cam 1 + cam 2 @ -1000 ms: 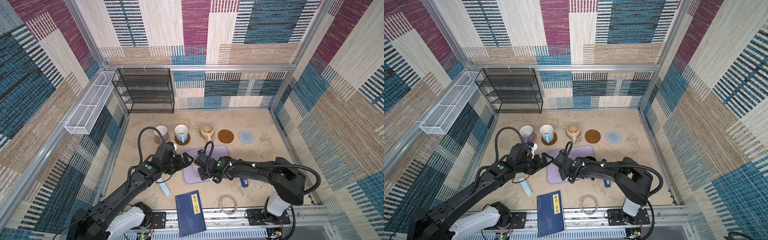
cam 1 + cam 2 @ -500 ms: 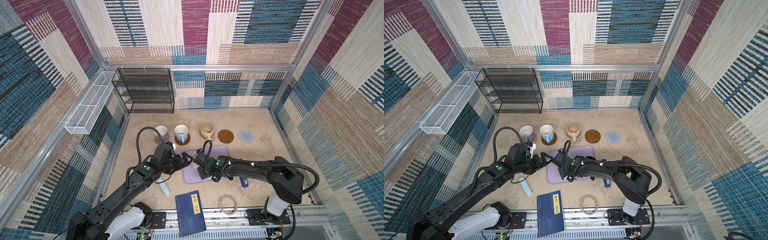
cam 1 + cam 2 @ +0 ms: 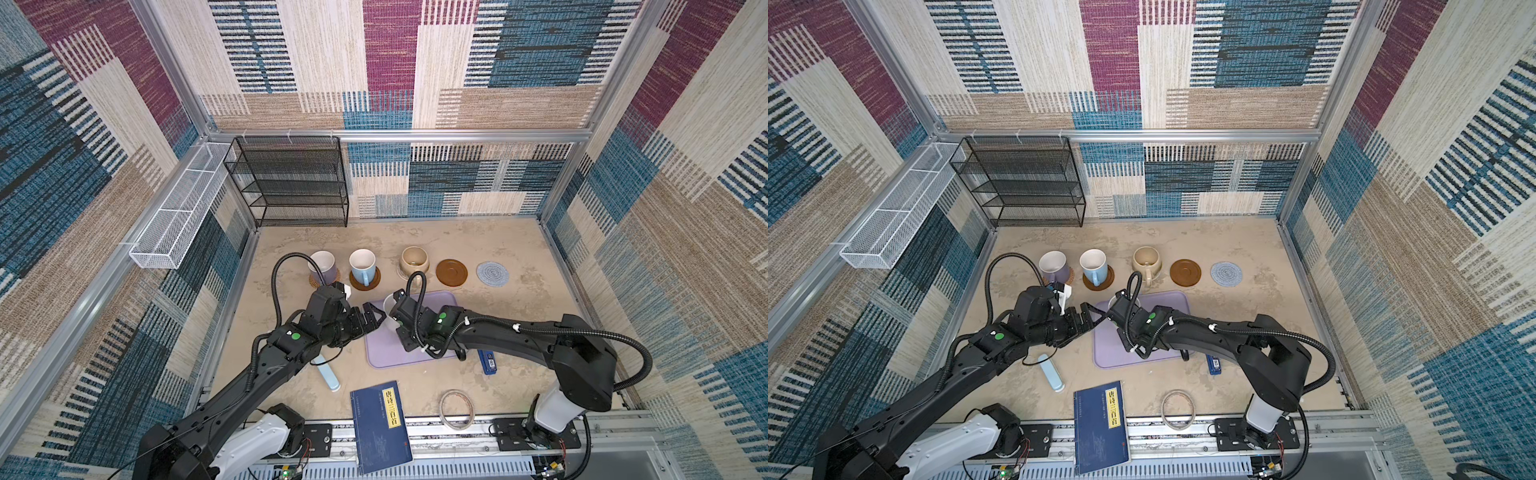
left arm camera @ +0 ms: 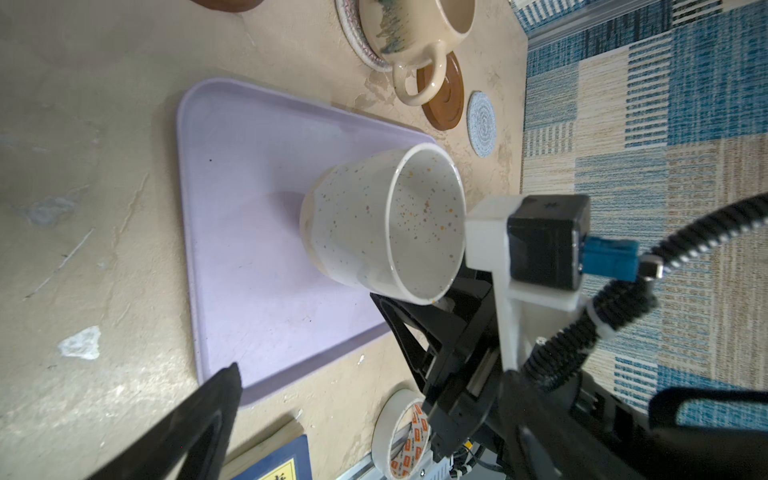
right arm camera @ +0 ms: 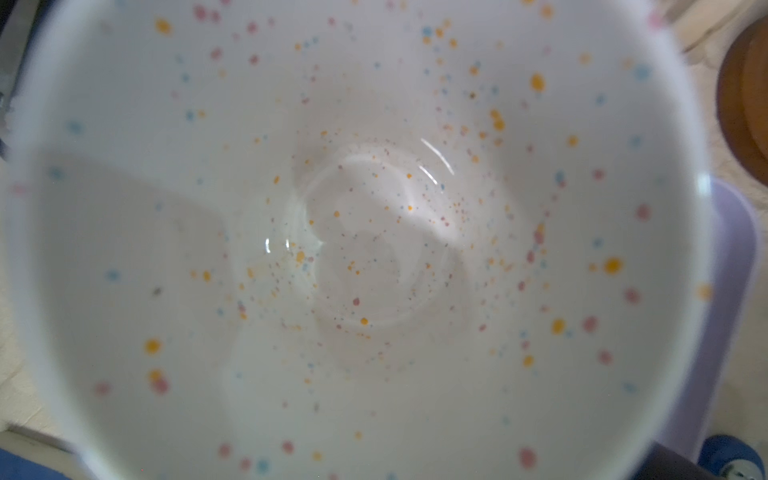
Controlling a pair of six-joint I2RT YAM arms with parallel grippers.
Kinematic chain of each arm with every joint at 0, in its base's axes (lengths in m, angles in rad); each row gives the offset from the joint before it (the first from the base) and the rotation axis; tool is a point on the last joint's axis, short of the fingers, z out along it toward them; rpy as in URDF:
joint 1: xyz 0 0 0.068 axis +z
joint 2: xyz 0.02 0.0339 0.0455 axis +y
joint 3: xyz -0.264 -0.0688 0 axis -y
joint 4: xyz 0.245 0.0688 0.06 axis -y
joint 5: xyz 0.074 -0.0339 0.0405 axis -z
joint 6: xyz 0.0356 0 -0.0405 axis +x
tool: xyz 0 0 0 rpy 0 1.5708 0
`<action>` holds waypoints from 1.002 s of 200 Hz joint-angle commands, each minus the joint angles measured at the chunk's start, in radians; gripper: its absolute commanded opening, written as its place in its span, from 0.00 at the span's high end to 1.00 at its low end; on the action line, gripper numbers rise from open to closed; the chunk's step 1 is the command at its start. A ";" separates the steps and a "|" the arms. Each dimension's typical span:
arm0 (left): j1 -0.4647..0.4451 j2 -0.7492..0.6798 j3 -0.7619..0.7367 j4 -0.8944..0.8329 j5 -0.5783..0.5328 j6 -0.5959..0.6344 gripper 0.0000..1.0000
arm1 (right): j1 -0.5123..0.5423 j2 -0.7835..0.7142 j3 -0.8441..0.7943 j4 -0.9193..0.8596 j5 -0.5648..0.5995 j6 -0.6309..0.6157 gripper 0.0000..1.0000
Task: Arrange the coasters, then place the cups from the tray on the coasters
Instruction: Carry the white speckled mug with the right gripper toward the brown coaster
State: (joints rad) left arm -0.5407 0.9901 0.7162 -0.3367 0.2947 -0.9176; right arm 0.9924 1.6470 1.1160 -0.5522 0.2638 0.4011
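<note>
Centre frame: right hand (image 4: 415, 305) clamps a speckled white ceramic mug (image 4: 374, 224) over the lilac plastic tray (image 4: 249, 291); left hand (image 3: 372, 318) gapes wide, empty.

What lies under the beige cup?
A whitish coaster: only its patterned rim shows beside the beige cup. Its middle is covered by the cup.

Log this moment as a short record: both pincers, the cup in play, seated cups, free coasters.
left pincer: open, empty, near the speckled white cup
right pincer: shut on that cup
speckled white cup: upright, over the tray; lifted or resting unclear
seated cups: lilac cup, light blue cup, beige cup, each on a coaster
free coasters: dark brown coaster, grey-blue coaster
</note>
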 commanded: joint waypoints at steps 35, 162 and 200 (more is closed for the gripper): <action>0.001 0.048 0.083 0.114 0.074 -0.033 0.01 | -0.063 -0.077 0.060 0.049 0.026 -0.044 1.00; -0.004 0.292 0.364 0.176 0.126 -0.001 0.01 | -0.341 -0.195 0.155 0.042 -0.001 -0.180 1.00; -0.028 0.421 0.513 0.128 0.134 0.030 0.01 | -0.435 -0.185 0.206 0.031 -0.057 -0.210 1.00</action>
State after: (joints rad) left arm -0.5583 1.3716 1.1912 -0.2260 0.4114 -0.9131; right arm 0.5961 1.4620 1.2881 -0.5915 0.2401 0.2245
